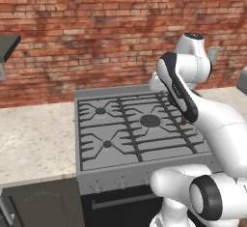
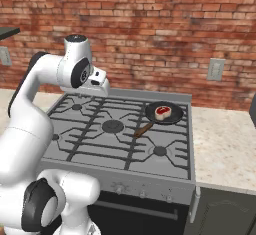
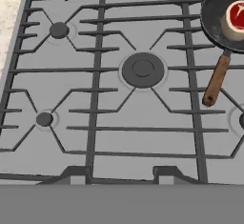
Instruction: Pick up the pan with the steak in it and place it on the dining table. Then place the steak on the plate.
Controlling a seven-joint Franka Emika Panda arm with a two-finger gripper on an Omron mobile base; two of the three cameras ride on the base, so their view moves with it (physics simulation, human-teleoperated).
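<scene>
Pan (image 3: 224, 15) unheld, gripper (image 3: 119, 174) jaws apart, empty

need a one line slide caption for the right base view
Black pan holding a raw steak sits on the stove's back right burner, wooden handle toward the centre, arm raised at left.

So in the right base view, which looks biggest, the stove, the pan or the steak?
1. The stove, biggest by far.
2. The pan, sitting on the stove's back right burner.
3. The steak, smallest, lying inside the pan.
</scene>
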